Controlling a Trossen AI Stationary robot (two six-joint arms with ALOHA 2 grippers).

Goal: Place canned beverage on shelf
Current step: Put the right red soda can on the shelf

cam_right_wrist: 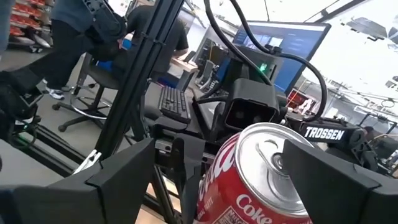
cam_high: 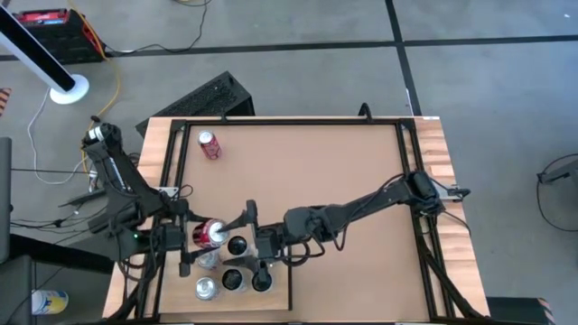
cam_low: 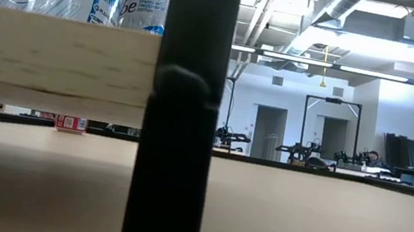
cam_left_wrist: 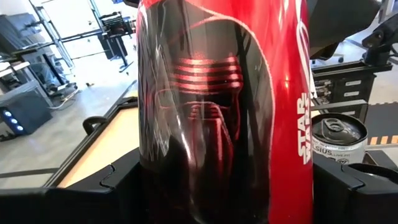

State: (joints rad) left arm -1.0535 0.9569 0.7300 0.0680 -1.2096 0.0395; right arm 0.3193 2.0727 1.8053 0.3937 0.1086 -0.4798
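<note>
The left gripper's (cam_high: 200, 236) fingers clamp the red can (cam_high: 210, 234) above the shelf (cam_high: 278, 293); right gripper's (cam_high: 255, 236) fingers spread beside it.

The red can (cam_right_wrist: 261, 180) was tilted between the right gripper's (cam_right_wrist: 249, 186) 2 spread fingers (cam_right_wrist: 118, 180), silver top visible. Beyond it sat the left gripper (cam_right_wrist: 249, 112), a keyboard (cam_right_wrist: 174, 102) and a monitor (cam_right_wrist: 280, 46).

The overhead camera looks straight down on the whole brown table (cam_high: 343, 181). The low camera sits at tabletop height just behind a black upright post (cam_low: 180, 128), facing the room. The left wrist camera presses close against a tall red-and-black printed can (cam_left_wrist: 217, 112). The right wrist camera views that can's silver top (cam_right_wrist: 273, 168) from the opposite side; the overhead view shares it (cam_high: 213, 234).
</note>
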